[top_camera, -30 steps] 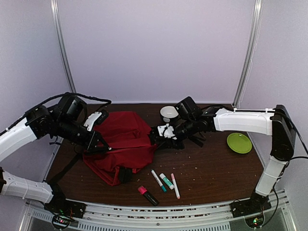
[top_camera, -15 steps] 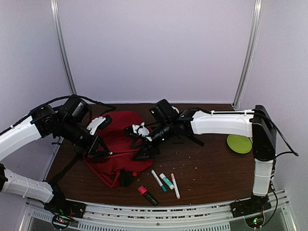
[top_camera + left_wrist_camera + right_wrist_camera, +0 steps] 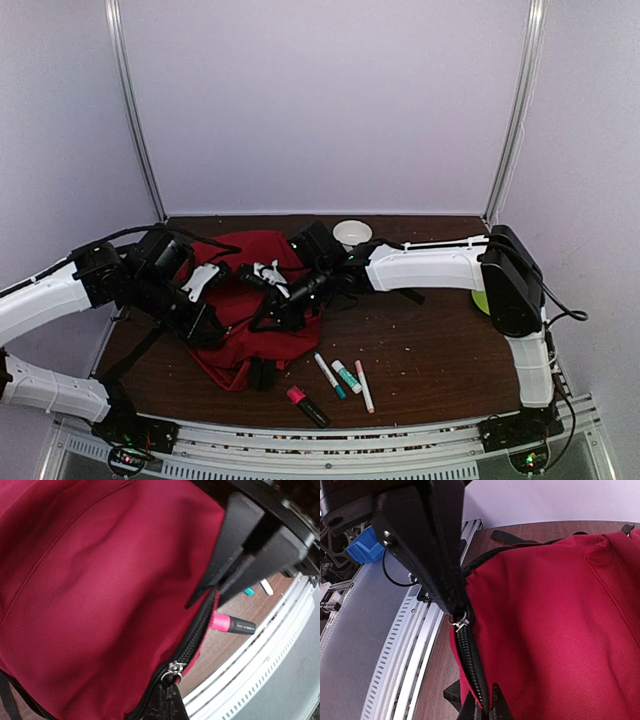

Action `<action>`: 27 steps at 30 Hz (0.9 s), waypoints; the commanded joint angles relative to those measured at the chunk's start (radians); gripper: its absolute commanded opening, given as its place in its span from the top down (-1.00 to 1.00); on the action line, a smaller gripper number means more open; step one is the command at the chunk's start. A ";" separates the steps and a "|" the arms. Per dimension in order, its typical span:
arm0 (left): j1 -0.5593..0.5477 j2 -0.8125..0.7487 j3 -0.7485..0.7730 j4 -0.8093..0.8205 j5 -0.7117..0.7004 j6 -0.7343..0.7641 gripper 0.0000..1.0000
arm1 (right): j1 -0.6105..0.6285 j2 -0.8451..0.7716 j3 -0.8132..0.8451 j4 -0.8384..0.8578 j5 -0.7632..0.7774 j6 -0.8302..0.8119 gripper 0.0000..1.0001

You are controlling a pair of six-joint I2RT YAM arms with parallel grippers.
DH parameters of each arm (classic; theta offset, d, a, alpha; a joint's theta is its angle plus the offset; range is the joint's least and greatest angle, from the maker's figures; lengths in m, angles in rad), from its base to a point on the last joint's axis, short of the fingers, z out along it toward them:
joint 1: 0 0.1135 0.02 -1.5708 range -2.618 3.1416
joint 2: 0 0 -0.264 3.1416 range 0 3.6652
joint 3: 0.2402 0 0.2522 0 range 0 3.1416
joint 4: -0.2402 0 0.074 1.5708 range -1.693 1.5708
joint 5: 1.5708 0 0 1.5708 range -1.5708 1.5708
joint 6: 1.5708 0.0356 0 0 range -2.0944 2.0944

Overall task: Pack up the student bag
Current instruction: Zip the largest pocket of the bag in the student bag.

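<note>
The red student bag (image 3: 248, 285) lies slumped on the left of the table. My left gripper (image 3: 170, 692) is shut on the metal zipper pull (image 3: 175, 672) at the end of the black zipper (image 3: 200, 630). My right gripper (image 3: 488, 705) is shut on the zipper edge of the bag (image 3: 555, 630), a short way along from the pull (image 3: 459, 618). In the top view both grippers meet over the bag's near side, the left gripper (image 3: 205, 322) to the left of the right gripper (image 3: 277, 305). The bag's inside is hidden.
Two marker pens (image 3: 347, 377), a glue stick and a pink highlighter (image 3: 308, 405) lie on the table in front of the bag. A white bowl (image 3: 351, 233) stands at the back. A green plate (image 3: 478, 300) shows as a sliver behind the right arm. The metal rail (image 3: 260, 665) runs along the near edge.
My right arm has swung left from the table's middle onto the bag; its jaws opened and then shut on the zipper edge. The left gripper shifted slightly nearer and down, still shut.
</note>
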 commanded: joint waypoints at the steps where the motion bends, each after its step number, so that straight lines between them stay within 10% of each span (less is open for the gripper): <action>1: -0.006 0.017 -0.099 -0.051 -0.102 -0.051 1.00 | -0.087 -0.075 -0.055 -0.032 -0.024 -0.057 1.00; 9: 0.007 0.002 -0.116 -0.130 -0.287 -0.141 1.00 | -0.177 -0.164 -0.125 -0.491 0.010 -0.554 1.00; 27: 0.026 0.053 -0.053 -0.232 -0.425 -0.198 1.00 | -0.216 -0.231 -0.234 -0.424 0.062 -0.545 1.00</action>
